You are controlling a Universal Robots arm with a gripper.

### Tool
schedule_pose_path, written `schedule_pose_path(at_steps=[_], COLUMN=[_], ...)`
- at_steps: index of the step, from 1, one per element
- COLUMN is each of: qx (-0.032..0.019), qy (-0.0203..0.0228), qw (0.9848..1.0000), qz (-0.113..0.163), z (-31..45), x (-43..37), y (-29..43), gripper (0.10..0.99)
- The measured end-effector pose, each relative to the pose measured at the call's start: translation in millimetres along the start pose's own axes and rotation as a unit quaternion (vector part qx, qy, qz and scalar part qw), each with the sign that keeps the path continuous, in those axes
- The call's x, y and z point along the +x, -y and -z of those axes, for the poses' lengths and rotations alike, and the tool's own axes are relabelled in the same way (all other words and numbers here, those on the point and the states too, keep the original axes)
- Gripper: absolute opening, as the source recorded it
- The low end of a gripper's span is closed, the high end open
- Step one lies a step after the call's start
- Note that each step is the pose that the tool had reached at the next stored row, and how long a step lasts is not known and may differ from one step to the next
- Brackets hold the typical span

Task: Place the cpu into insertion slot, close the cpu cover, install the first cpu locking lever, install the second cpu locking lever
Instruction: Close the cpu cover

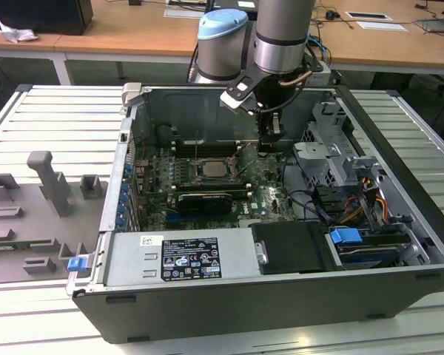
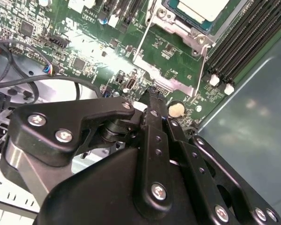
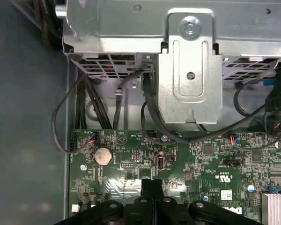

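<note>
Nr cpu [image 2: 196,7], gripper [image 2: 152,92] closed, empty

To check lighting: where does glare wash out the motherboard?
Second wrist view: glare whitens the motherboard beyond the tool; first wrist view: a smaller bright patch between the coin cell and the tool; exterior view: a small bright patch right of the cpu, nearer the front.

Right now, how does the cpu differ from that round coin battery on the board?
The cpu is square with a pale silvery face; the coin battery is round and smaller. The cpu sits in the insertion slot, farther from the claw; the coin battery lies right beside the claw's shut tips. Both lie flat on the green board.
</note>
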State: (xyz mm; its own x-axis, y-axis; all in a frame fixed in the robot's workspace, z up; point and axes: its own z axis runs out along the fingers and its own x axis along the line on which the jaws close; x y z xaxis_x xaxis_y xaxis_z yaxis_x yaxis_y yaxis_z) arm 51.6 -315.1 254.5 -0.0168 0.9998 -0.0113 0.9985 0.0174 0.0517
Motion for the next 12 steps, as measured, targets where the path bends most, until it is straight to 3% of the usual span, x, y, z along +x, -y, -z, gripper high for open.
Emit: schedule_pose_path(at_steps=[4,12], qx=[0.0015,0.0015], qy=[-0.0003,-0.0003], qw=[1.0,1.0], qz=[0.004,0.005], z=[-2.1,-2.0], x=[0.1,0.2], y=[6.4,10.2], gripper=[0.106,0.106])
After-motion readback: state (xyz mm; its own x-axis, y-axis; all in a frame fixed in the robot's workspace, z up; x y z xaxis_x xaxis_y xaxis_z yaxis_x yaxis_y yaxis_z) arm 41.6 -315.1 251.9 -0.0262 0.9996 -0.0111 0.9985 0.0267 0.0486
